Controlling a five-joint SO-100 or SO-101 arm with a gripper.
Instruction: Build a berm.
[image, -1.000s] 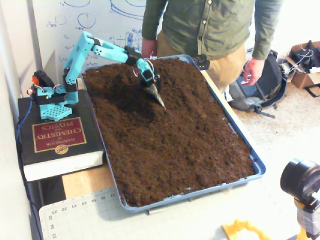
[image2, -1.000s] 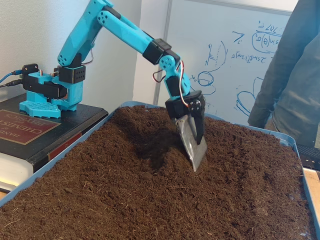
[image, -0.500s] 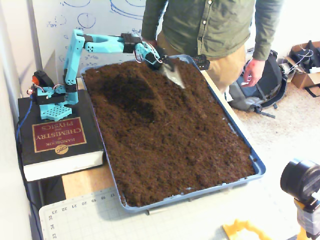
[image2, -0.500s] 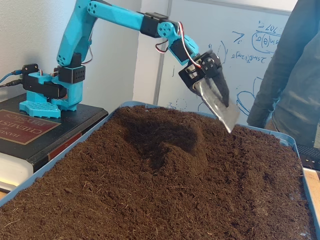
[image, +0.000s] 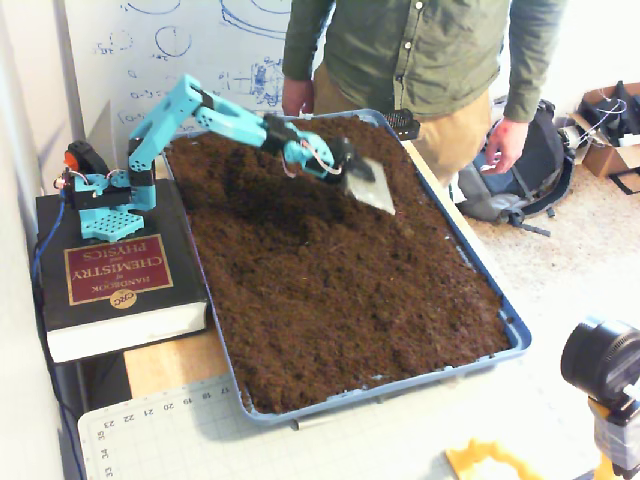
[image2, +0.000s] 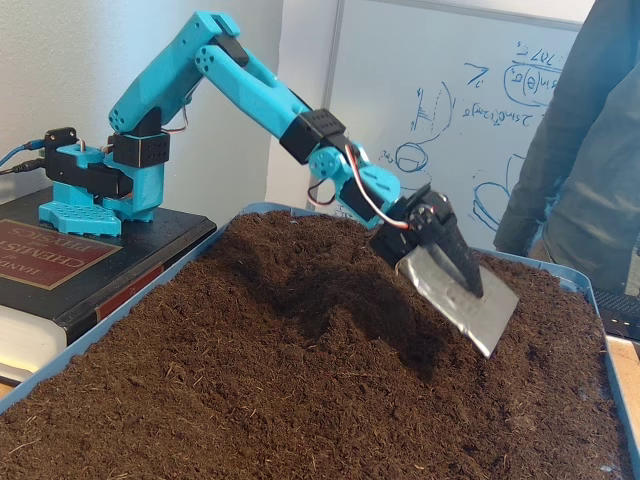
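**Blade hovering over soil, berm only half-formed**

Blue arm (image2: 210, 60) bolted to base on a Handbook of Chemistry and Physics (image: 115, 275), presumably for height and ballast beside the blue tray (image: 512, 335). End effector (image2: 460, 290) clamped shut on a flat metal scoop blade (image: 368, 185), also visible side-on (image2: 468, 300). Blade tilted, leading edge down and away from the base, just above the soil (image: 340, 290); cannot tell from either fixed view whether the tip touches.

Berm (image2: 350, 290): low mound of loose dark soil directly beneath and behind the blade, toward the far end of the tray; seen from above as a faint ridge (image: 300, 215) next to a darker scooped hollow (image: 245, 185). Rest of the bed roughly flat.

Judgement: early-to-mid task. Blade angle suits pushing or dropping material onto the ridge. Risk: soil spilling over the far tray rim by the person (image: 420, 50) standing at the far side.
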